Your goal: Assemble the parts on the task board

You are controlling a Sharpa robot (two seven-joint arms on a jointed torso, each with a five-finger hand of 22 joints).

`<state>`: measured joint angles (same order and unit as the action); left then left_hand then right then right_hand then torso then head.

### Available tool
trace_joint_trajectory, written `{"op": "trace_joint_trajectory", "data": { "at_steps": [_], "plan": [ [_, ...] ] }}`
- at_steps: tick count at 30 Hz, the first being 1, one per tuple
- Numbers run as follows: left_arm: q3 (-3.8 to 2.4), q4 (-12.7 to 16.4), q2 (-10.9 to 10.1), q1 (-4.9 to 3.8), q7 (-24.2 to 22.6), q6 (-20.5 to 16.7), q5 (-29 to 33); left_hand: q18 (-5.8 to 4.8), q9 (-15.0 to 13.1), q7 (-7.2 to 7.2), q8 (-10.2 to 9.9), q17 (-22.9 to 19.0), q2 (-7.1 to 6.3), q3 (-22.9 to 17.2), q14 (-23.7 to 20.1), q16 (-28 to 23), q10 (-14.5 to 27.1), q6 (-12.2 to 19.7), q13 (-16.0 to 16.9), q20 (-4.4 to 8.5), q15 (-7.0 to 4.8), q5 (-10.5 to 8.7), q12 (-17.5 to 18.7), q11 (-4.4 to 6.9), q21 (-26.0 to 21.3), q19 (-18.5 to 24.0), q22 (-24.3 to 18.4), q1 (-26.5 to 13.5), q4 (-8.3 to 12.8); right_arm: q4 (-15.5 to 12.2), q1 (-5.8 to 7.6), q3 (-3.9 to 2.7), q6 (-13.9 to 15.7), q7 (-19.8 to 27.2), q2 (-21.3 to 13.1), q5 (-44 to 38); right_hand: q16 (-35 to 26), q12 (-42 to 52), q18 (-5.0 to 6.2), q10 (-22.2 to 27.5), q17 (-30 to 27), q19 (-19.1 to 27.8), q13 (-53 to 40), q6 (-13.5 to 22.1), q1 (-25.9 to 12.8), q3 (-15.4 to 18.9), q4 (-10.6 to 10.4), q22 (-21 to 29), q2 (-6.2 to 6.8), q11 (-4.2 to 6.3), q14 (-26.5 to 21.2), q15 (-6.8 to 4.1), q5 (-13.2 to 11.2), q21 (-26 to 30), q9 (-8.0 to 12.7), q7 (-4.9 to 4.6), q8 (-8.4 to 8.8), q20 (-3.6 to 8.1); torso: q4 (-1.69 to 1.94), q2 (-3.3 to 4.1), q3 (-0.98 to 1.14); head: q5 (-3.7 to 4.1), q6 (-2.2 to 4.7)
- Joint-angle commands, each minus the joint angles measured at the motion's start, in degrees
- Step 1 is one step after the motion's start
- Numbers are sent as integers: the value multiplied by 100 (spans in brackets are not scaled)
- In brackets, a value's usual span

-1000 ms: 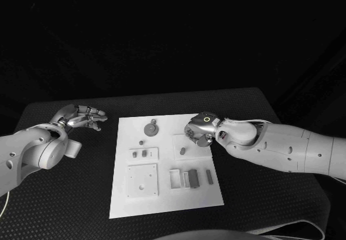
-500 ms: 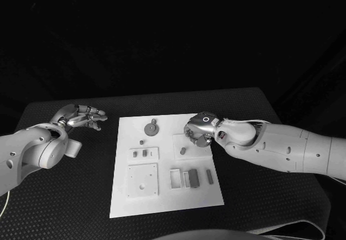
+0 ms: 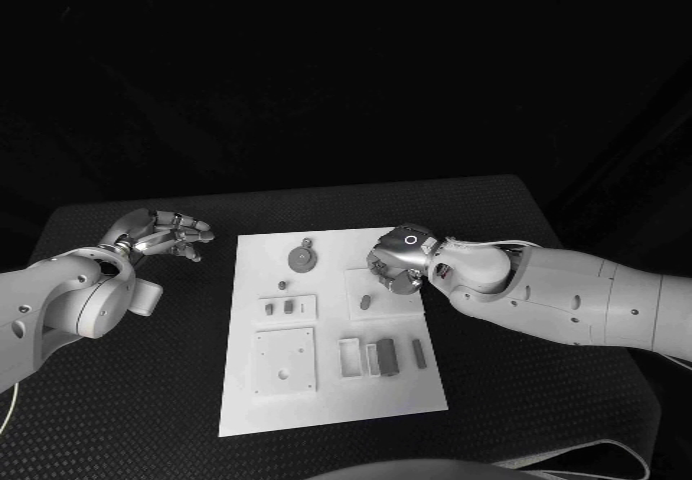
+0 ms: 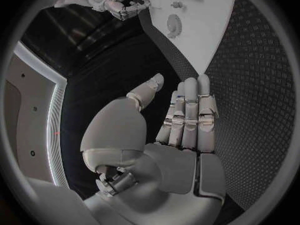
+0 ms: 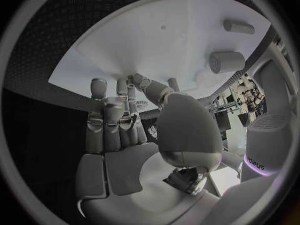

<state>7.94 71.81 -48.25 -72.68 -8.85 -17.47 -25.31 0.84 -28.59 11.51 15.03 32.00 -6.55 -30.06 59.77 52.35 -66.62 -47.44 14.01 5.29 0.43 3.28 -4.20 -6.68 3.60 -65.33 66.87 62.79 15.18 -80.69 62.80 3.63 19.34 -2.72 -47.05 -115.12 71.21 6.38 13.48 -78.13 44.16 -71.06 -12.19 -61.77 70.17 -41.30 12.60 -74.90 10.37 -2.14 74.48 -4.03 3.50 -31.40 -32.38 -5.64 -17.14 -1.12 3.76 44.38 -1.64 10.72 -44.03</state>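
The white task board (image 3: 329, 400) lies in the middle of the table. On it are a round disc part (image 3: 303, 259), small pieces (image 3: 290, 306), a short peg (image 3: 365, 299) and a row of upright pieces (image 3: 384, 355). My right hand (image 3: 397, 263) hovers over the board's far right corner, just beyond the peg. In the right wrist view its thumb (image 5: 147, 86) reaches across to the fingertips (image 5: 119, 91), and I cannot make out whether anything is pinched there. My left hand (image 3: 159, 235) hangs over the table left of the board, fingers (image 4: 190, 110) straight and side by side, holding nothing.
A square white plate (image 3: 284, 360) with small holes sits at the board's near left. Two cylinders (image 5: 226, 61) lie on the board nearer to me than the right hand. Black table surface (image 3: 144, 400) surrounds the board on all sides.
My right hand has stayed in place over the board's far right corner. The left hand and the parts have not moved.
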Motion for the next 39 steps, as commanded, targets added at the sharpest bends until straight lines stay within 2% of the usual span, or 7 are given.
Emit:
{"op": "trace_joint_trajectory", "data": {
  "at_steps": [1, 20, 26, 31, 39],
  "plan": [
    [-4, 4, 9, -2, -50, -4, -14, 117, 2, -18, 21, 9, 25, 16, 49, -17, 54, 38, 6, -7, -4, -28, 18, 2, 28, -41, -8, 13, 8, 11, -48, 34, -140, -98, 12, -239, 28, 28, 152, -65, 10, -8, -38, -63, 45, -11, 59, -138, -100, 27, -7, -47, -6, -33, -14, 6, -28, 59, 2, -2, -1, 6, 7],
    [-4, -22, 15, 0, -57, -7, -15, 117, 2, -17, 23, 11, 26, 15, 53, -17, 57, 40, 9, -8, -4, -28, 18, 2, 29, -43, -13, 16, 11, -143, -46, 28, 85, -132, -68, -290, 50, 60, 152, -139, 19, -40, -116, -104, 89, -37, 110, -144, -136, 63, -15, -84, -6, -101, -68, 31, -61, 78, 6, -2, -5, -13, 16],
    [-4, -41, 33, 4, -59, -10, -15, 116, 2, -17, 24, 12, 27, 16, 53, -17, 58, 41, 11, -8, -4, -28, 19, 2, 29, -44, -15, 16, 11, -197, -44, -4, 162, -119, -112, -205, 52, 61, 152, -143, 20, -41, -124, -106, 85, -37, 108, -144, -134, 65, -16, -86, -6, -108, -74, 32, -63, 78, 2, -3, -4, -29, 20],
    [-4, -65, 50, 16, -60, -3, -16, 117, 2, -17, 25, 12, 29, 16, 54, -17, 59, 42, 11, -8, -4, -28, 19, 1, 29, -45, -16, 16, 10, -231, -42, -29, 159, -114, -140, -84, 54, 62, 152, -145, 21, -42, -132, -107, 77, -35, 103, -144, -132, 66, -16, -88, -6, -114, -80, 32, -65, 78, 22, -15, 2, -50, 42],
    [-4, -98, 49, 25, -59, -1, -16, 116, 2, -16, 26, 12, 28, 16, 55, -18, 60, 44, 13, -8, -4, -28, 19, 1, 29, -45, -18, 16, 10, -298, -25, -93, 136, -91, -199, 76, 57, 62, 152, -148, 22, -43, -141, -108, 73, -37, 99, -144, -132, 69, -15, -90, -6, -121, -86, 33, -66, 79, 20, -21, -4, -69, 48]
  ]
}}
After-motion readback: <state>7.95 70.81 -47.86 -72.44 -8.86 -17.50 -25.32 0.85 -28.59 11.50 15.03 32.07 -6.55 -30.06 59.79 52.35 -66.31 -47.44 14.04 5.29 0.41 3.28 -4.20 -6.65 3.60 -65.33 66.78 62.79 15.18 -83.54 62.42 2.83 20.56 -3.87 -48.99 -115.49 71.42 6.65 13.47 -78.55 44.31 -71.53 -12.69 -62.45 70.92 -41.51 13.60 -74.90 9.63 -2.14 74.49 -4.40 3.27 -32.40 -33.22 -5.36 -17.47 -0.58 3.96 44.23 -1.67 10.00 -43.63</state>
